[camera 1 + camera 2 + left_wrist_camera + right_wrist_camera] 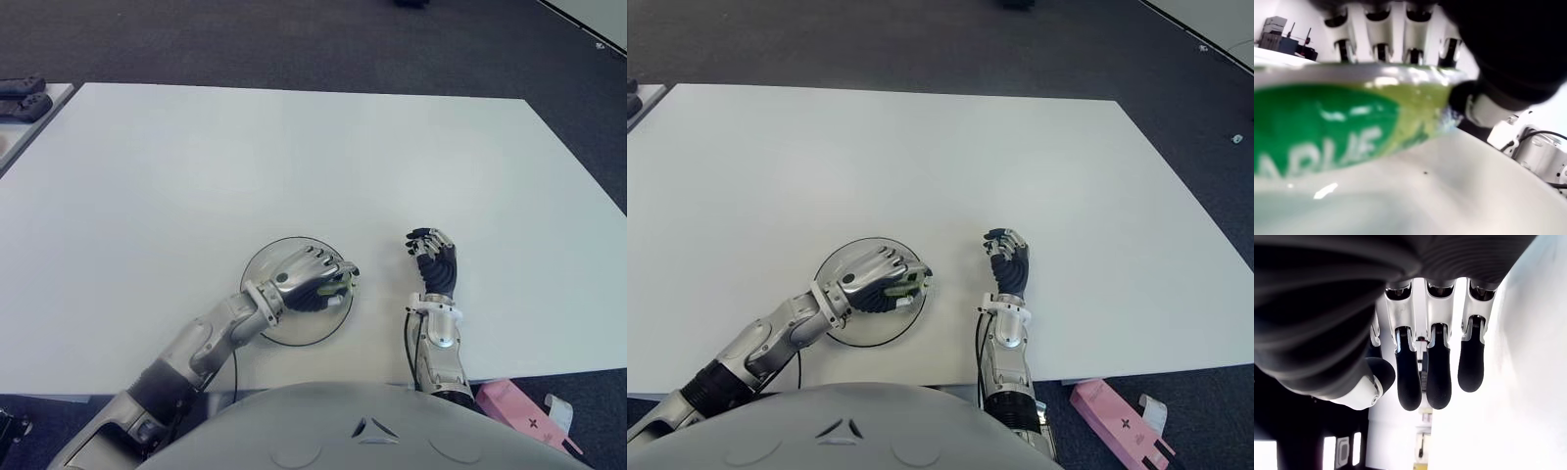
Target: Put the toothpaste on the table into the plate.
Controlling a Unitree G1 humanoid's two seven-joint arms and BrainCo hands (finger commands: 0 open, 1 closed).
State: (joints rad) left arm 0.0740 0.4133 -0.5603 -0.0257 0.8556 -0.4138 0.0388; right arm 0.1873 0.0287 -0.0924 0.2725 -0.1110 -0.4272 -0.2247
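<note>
In the eye views, a big white table [294, 157] holds a plate [257, 269] right under the left hand [312, 282], which wraps its fingers around the green toothpaste [338, 287] so it can be put down there. The left wrist view shows the tube just above the plate's white inside, I think so it can drop softly. The right wrist view shows the right hand [1430, 367] with loose fingers holding nothing, beside the plate and out of the way.

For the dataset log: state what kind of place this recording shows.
Probably a lab or office test space, not a home: a large bare white table on dark grey carpet. The left hand holds the toothpaste over the plate; the right hand idles beside it.
</note>
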